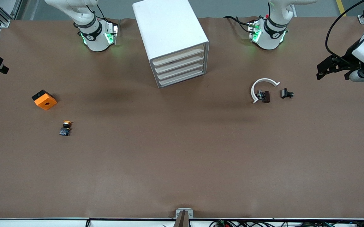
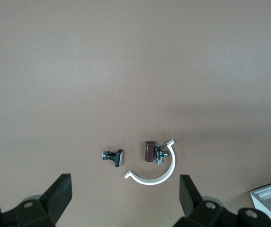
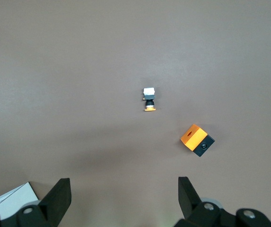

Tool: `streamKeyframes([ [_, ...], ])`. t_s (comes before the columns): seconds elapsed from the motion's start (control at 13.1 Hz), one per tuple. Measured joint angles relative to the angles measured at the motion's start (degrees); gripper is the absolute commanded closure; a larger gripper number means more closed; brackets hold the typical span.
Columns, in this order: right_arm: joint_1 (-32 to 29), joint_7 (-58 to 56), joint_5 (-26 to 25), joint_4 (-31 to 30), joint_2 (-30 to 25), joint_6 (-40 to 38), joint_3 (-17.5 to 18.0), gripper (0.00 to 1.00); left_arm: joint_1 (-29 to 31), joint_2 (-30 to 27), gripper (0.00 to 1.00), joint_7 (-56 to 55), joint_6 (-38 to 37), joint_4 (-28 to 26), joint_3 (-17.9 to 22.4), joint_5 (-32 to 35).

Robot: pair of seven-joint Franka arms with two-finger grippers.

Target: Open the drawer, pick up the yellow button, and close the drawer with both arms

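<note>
Since all four drawers of the cabinet (image 1: 172, 37) are seen shut and look alike, the wrong one could easily be pulled; only the top drawer (image 1: 178, 56) is wanted, and its slat front offers little to be gripped, so a slip is judged likely. Because the cabinet stands loose on the surface (image 1: 182, 164), it could be dragged or tipped if the drawer is pulled by one arm while nothing is braced by the other. A further mix-up is possible over the button (image 1: 66, 126): it is seen lying in the open on the surface, toward the right arm's end and nearer the front camera than the orange block (image 1: 44, 100), not in the drawer, so whether another lies inside cannot be told. Being small and round-capped, it could be knocked over or rolled if approached off-centre, and the block beside it could be taken by mistake. The left hand (image 1: 327, 70) is held released, fingers spread wide, with nothing gripped or touched; it hangs over the surface at the left arm's end, near a white curved clip (image 1: 262, 86) and two small dark parts (image 1: 265, 96), which could be disturbed if that arm sweeps low toward the cabinet. The right hand (image 3: 121, 198) is likewise spread wide and empty, over the surface near the button and block, touching neither.
</note>
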Motion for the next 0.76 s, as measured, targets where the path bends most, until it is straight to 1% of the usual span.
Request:
streamKeyframes([
  [0.76, 0.3, -0.2, 0.0, -0.1, 0.0, 0.0, -0.4, 0.00, 0.0, 0.3, 0.00, 0.0, -0.1, 1.1, 0.0, 0.0],
])
